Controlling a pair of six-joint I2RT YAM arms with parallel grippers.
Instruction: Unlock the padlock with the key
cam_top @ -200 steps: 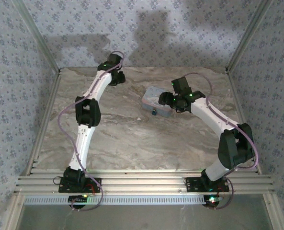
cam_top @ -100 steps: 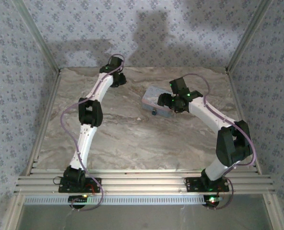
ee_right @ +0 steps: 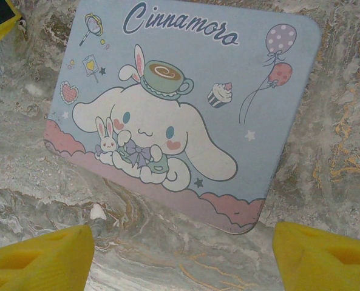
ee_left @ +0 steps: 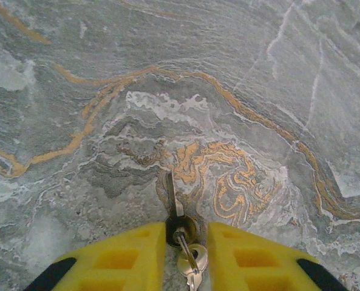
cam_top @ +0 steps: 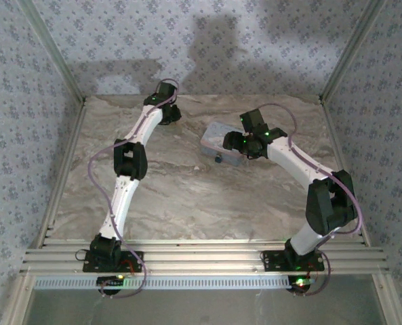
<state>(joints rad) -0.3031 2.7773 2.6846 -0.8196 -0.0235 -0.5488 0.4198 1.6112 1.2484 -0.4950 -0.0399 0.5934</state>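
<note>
Key (ee_left: 173,200) lies flat on the tabletop (ee_left: 258,91), its blade pointing straight away from the left end effector (ee_left: 187,233). Its bow sits between the narrowed fingers, though I cannot tell whether they pinch it. The padlock (cam_top: 218,160) sits on the near face of the Cinnamoroll tin (cam_top: 217,141), well to the right, by the right end effector (ee_right: 180,239), which is wide open and empty.

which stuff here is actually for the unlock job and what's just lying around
For the job: key, between the left gripper jaws; padlock on the near side of the pale blue tin.
Just lying about: pale blue tin; second key on its ring.
</note>
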